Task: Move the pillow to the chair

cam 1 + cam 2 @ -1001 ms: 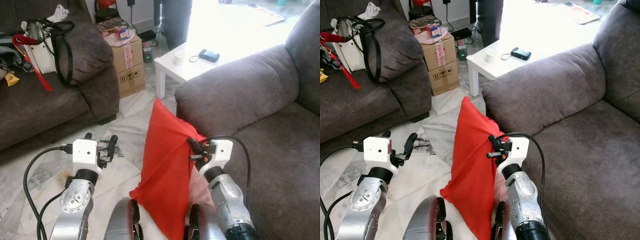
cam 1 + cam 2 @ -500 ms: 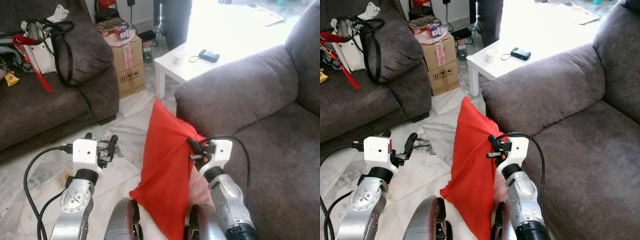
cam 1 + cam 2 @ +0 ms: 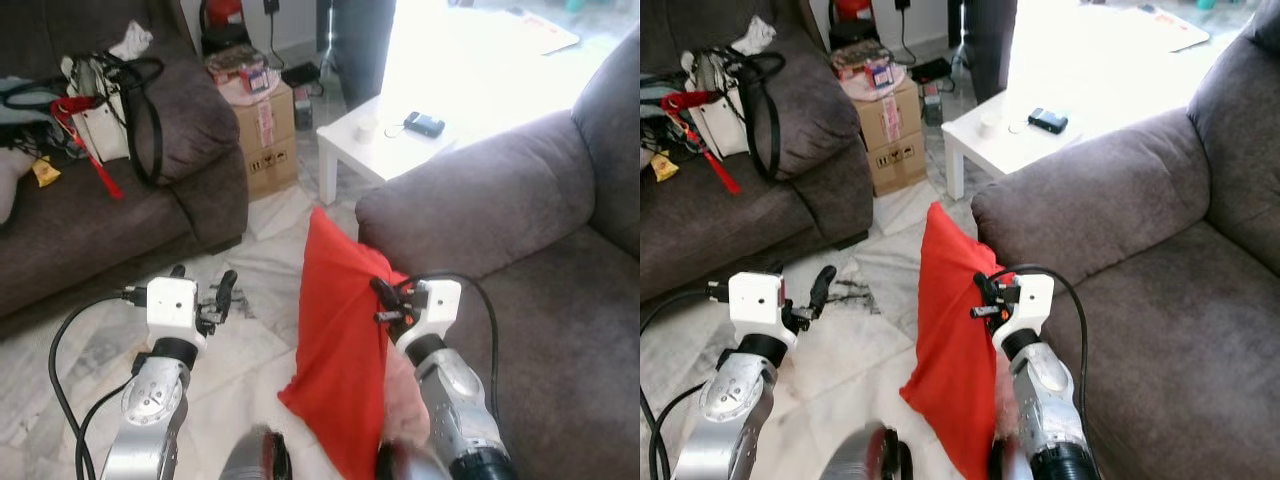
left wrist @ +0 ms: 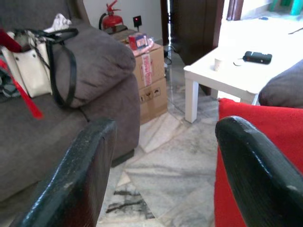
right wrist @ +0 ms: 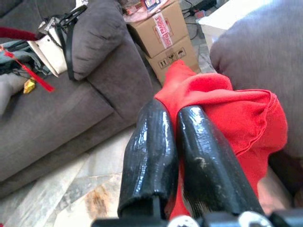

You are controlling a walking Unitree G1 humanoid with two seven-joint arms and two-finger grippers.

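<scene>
Two sofas frame the scene; against a second ago the whole view has shifted, so the robot has moved. The pillow (image 3: 340, 360) hangs upright beside the right sofa's arm (image 3: 470, 200), right end effector (image 3: 385, 300) clamped on it, left end effector (image 3: 205, 290) spread, empty. Carry under way.

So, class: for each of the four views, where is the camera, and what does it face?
Left eye view: head, facing down at the red pillow; both arms show.
Right eye view: same head, same scene, white table beyond.
Left wrist view: left wrist, along open left pincer toward the cardboard box.
Right wrist view: right wrist; right pincer pinches the pillow.
Shared: pillow.
</scene>
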